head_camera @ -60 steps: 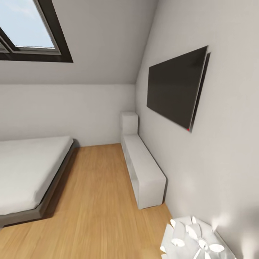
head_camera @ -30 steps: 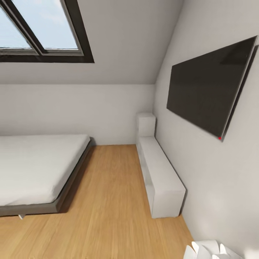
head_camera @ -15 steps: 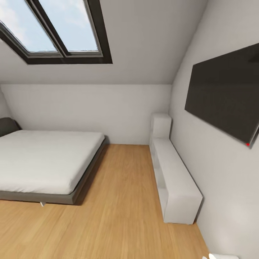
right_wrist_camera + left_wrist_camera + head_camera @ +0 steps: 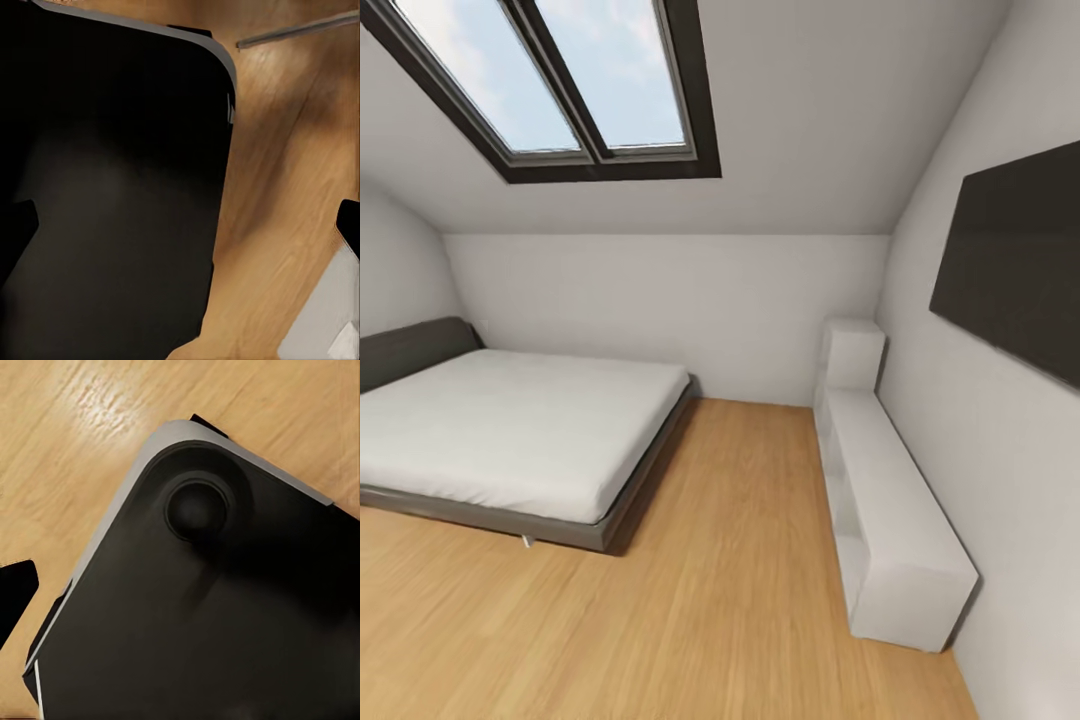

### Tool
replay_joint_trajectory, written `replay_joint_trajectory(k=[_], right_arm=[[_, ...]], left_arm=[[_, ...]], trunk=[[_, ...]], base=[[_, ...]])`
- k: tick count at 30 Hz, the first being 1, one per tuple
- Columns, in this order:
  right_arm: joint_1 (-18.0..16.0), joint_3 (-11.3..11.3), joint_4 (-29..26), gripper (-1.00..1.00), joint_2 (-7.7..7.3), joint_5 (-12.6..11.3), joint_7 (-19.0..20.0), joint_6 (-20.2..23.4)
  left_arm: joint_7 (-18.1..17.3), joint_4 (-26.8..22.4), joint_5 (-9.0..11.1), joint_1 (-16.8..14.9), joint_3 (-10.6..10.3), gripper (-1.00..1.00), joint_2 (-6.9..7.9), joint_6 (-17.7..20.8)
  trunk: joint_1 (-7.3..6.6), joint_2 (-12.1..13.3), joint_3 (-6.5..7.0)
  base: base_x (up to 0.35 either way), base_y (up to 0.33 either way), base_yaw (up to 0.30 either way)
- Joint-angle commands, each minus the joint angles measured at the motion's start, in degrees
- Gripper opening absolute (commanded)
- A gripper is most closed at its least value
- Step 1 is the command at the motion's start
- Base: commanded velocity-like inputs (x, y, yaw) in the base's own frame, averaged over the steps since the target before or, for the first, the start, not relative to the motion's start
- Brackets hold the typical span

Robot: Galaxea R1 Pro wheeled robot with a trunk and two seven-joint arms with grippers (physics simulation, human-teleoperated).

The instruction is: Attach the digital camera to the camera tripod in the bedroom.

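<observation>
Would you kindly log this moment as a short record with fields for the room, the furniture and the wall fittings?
room: bedroom with a light wood floor
bed: grey frame, white mattress, left of the head view
cabinet: low white unit along the right wall
screen: dark panel mounted on the right wall
window: dark-framed skylight in the sloped ceiling

Under our left wrist camera we see our dark, matte base plate (image 4: 187, 615) with a rounded corner, a thin light-grey edge and a round raised knob (image 4: 196, 508) set in a circular recess. A black fingertip (image 4: 15, 596) juts in. Our right wrist camera shows the same black rounded panel (image 4: 112, 180), grey-rimmed.
</observation>
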Motion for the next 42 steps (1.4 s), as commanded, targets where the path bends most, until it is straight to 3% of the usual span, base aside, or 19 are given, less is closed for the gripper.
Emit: replay_joint_trajectory(k=[1, 42], right_arm=[[-0.01, -0.16, 0.01, 1.00, -0.03, 0.50, -0.07, -0.15], [-0.01, -0.33, 0.01, 1.00, 0.12, 0.38, -0.07, -0.16]], left_arm=[[0.03, -0.09, -0.15, 0.03, 0.33, 1.00, -0.01, -0.05], [-0.05, -0.04, -0.43, 0.03, 0.20, 1.00, -0.18, 0.02]], trunk=[[0.00, -0.02, -0.04], [0.00, -0.02, -0.04]], base=[[0.000, 0.000, 0.274], [0.000, 0.000, 0.274]])
